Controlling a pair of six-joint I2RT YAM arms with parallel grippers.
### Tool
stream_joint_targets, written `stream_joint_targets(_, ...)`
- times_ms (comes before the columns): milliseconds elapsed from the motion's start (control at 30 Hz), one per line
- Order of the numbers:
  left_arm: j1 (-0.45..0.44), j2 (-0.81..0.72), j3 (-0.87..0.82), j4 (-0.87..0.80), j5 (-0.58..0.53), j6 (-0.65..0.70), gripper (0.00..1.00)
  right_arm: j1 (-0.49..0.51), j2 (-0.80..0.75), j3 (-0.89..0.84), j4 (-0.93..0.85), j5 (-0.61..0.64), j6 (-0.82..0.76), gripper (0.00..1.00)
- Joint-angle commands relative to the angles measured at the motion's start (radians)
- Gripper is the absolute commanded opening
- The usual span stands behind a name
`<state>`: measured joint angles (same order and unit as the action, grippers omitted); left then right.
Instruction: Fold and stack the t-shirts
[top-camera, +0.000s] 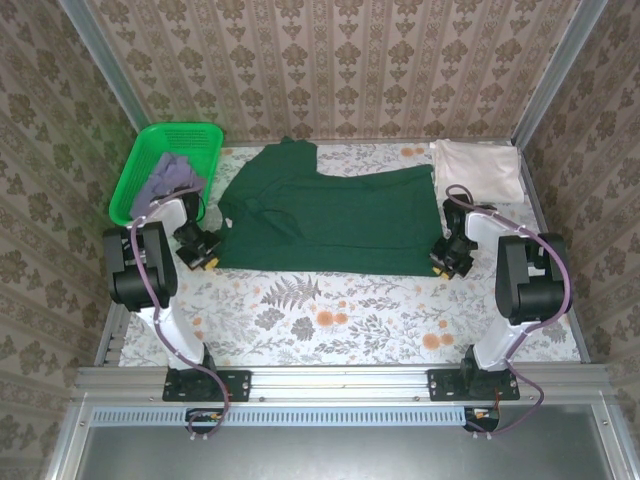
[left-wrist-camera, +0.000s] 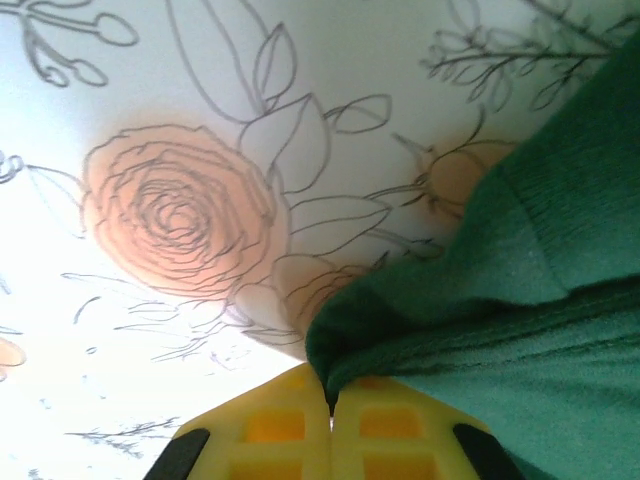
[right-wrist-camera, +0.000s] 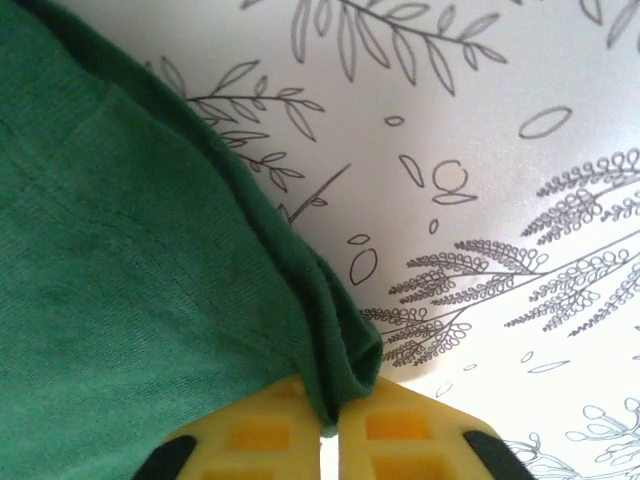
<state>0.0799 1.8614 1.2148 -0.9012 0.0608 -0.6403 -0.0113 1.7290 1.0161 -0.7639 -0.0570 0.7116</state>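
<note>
Yellow-padded, the left gripper (left-wrist-camera: 331, 410) is clenched on the near left corner of the dark green t-shirt (top-camera: 330, 215), the right gripper (right-wrist-camera: 330, 425) on its near right corner. That shirt lies spread on the floral table (top-camera: 350, 310); the green basket (top-camera: 130, 182) at far left holds the greyish-lavender t-shirt (top-camera: 172, 175), and the cream-white t-shirt (top-camera: 480, 168) lies far right.

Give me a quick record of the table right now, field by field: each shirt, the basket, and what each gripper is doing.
dark green t-shirt: spread flat in the middle of the table
cream-white t-shirt: lies at the far right corner
greyish-lavender t-shirt: bunched in the green basket, far left
left gripper: shut on the dark green t-shirt's near left corner
right gripper: shut on its near right corner
stack: not yet started
</note>
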Motion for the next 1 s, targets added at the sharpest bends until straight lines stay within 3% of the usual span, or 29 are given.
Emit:
stream_joint_targets(0, 0.018, -0.031, -0.026, -0.085, -0.107, 0.079, 0.00, -0.025, 0.030, -0.011, -0.031, 0.072, -0.018, 0.04)
stream_joint_targets(267, 0.018, -0.146, -0.188, -0.085, -0.085, 0.077, 0.00, -0.036, -0.029, -0.068, -0.079, 0.053, -0.039, 0.00)
stream_joint_targets(733, 0.010, -0.440, -0.427, -0.129, -0.098, -0.098, 0.01, -0.101, -0.284, -0.326, -0.137, -0.023, 0.091, 0.00)
stream_joint_targets(767, 0.010, -0.446, -0.431, -0.139, -0.105, -0.113, 0.01, -0.103, -0.299, -0.338, -0.135, -0.024, 0.101, 0.03)
stream_joint_targets(833, 0.009, -0.464, -0.446, -0.152, -0.105, -0.143, 0.04, -0.107, -0.330, -0.349, -0.138, -0.014, 0.113, 0.21)
stream_joint_targets(900, 0.011, -0.488, -0.445, -0.169, -0.110, -0.163, 0.16, -0.106, -0.376, -0.341, -0.151, 0.005, 0.127, 0.42)
stream_joint_targets(967, 0.013, -0.522, -0.420, -0.201, -0.135, -0.174, 0.25, -0.105, -0.421, -0.319, -0.153, 0.003, 0.135, 0.52)
